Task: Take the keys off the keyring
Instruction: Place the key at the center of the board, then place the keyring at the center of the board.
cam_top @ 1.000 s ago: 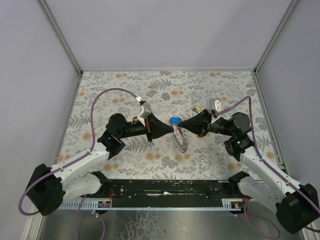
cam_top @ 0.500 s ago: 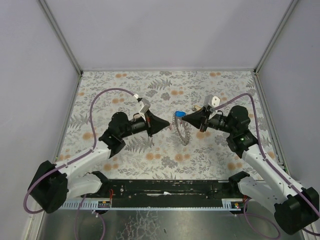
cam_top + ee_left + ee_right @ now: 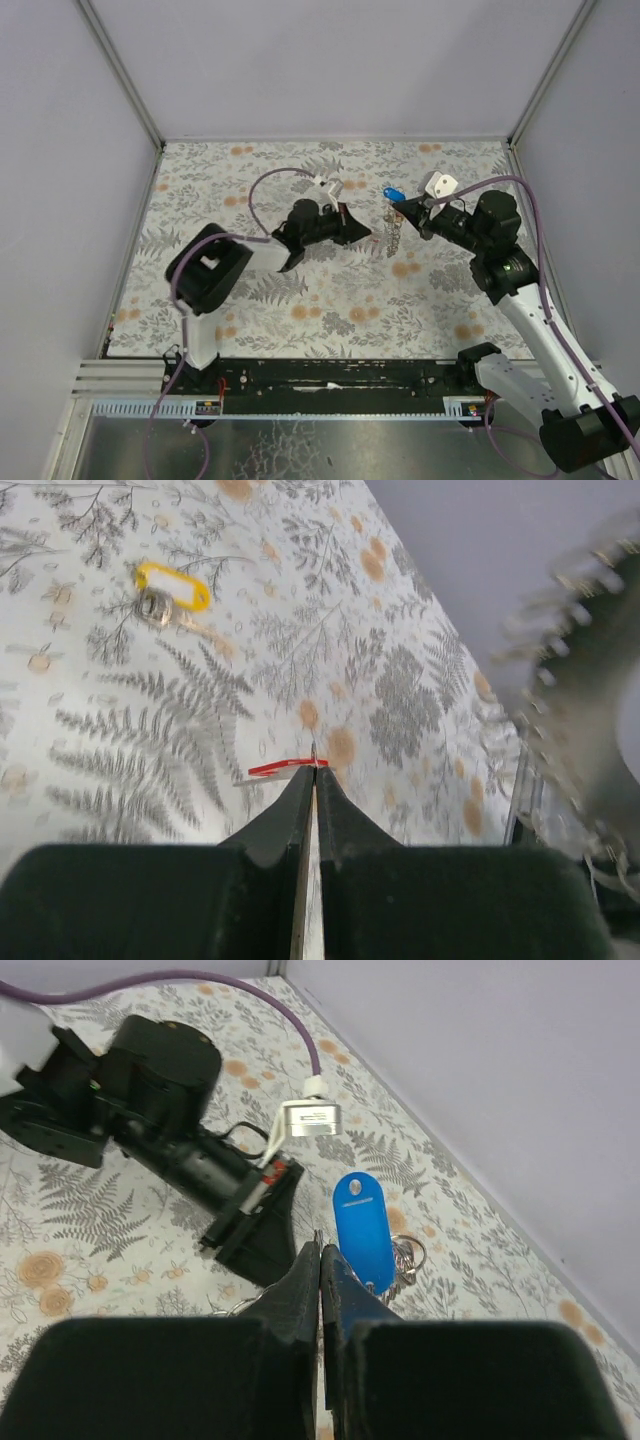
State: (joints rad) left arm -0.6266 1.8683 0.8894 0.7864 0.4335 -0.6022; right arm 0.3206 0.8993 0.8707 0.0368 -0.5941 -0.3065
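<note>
My right gripper (image 3: 401,206) is shut on the grey ridged keyring (image 3: 394,232), which hangs edge-on below it above the table. A blue-tagged key (image 3: 362,1228) on small rings hangs just past the right fingertips (image 3: 322,1252) and also shows in the top view (image 3: 393,193). My left gripper (image 3: 361,232) is shut on a thin red-tagged key (image 3: 278,769) at its tips (image 3: 314,770), a little left of the ring. The ring shows blurred at the right of the left wrist view (image 3: 585,710). A yellow-tagged key (image 3: 172,585) lies loose on the floral cloth.
The floral cloth (image 3: 250,300) covers the table, with grey walls close behind and at both sides. The left arm (image 3: 210,270) is folded near the table's middle left. The left gripper's black body (image 3: 170,1110) fills the upper left of the right wrist view.
Both grippers were at the ring a second ago. The left gripper pulled away and then reached towards the back. The right gripper carried the ring and blue tag towards the back and to the right.
</note>
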